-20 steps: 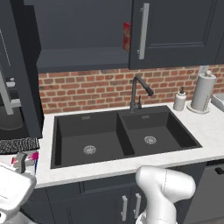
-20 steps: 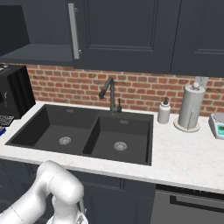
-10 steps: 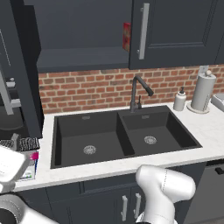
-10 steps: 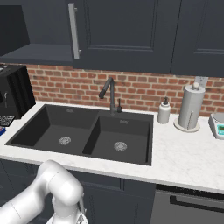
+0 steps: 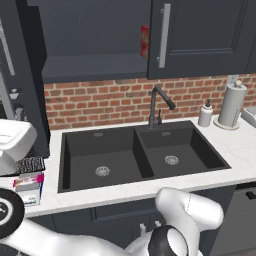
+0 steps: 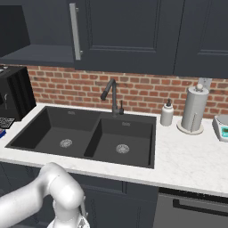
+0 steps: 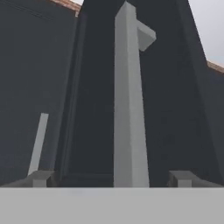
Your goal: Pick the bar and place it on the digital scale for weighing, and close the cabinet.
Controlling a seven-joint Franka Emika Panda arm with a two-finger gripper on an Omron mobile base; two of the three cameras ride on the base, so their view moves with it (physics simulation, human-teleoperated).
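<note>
Between the spread fingers of the hand (image 7: 112, 177) stands a silver bar handle (image 7: 128, 109) of the cabinet (image 7: 92, 87).

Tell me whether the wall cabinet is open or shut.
Open: the cabinet shows its inner shelf and a red carton inside.

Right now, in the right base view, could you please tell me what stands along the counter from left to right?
Black coffee machine → double sink with its faucet → soap dispenser → paper towel roll → digital scale at the right edge.
</note>
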